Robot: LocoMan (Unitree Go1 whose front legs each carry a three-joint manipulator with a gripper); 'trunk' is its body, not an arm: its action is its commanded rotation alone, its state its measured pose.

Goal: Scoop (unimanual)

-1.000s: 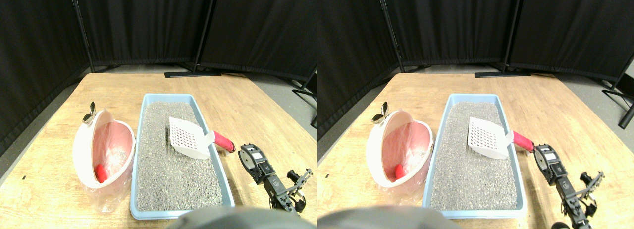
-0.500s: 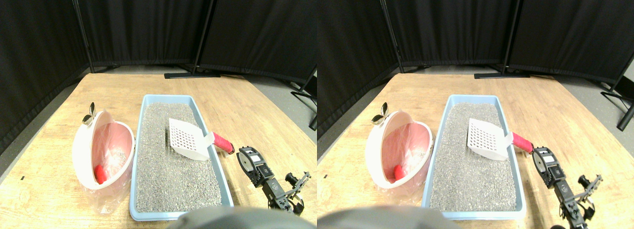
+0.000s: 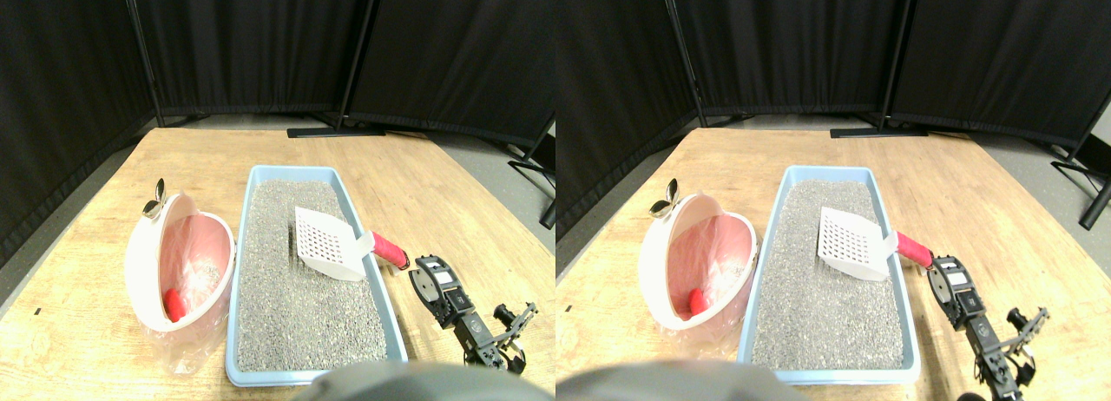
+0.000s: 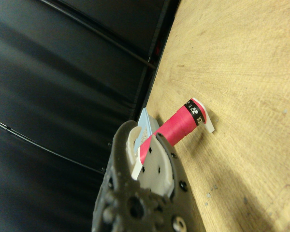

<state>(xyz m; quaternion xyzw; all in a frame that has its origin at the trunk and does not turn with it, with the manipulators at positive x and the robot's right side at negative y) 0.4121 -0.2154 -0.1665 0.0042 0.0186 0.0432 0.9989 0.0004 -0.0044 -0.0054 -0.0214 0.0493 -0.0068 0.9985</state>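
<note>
Count of items before me on the wooden table (image 3: pixel 451 193): one blue litter tray (image 3: pixel 375 284) filled with grey litter (image 3: pixel 295 305); one white slotted scoop (image 3: pixel 328 242) with one red wrapped handle (image 3: pixel 391 249); one pink bin (image 3: pixel 178 260) with one clear liner; one red object (image 3: pixel 174 305) inside that bin; one metal clip (image 3: pixel 157 201) on its rim. Beyond the table's far edge: black curtain panels, number not determinable.

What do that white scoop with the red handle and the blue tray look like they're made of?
The white perforated scoop looks like moulded plastic: thin, smooth, with regular punched holes. Its red handle appears wrapped in matte grip tape, banded black at the end. The light blue rectangular tray seems glossy plastic, filled with grey granular litter.
</note>
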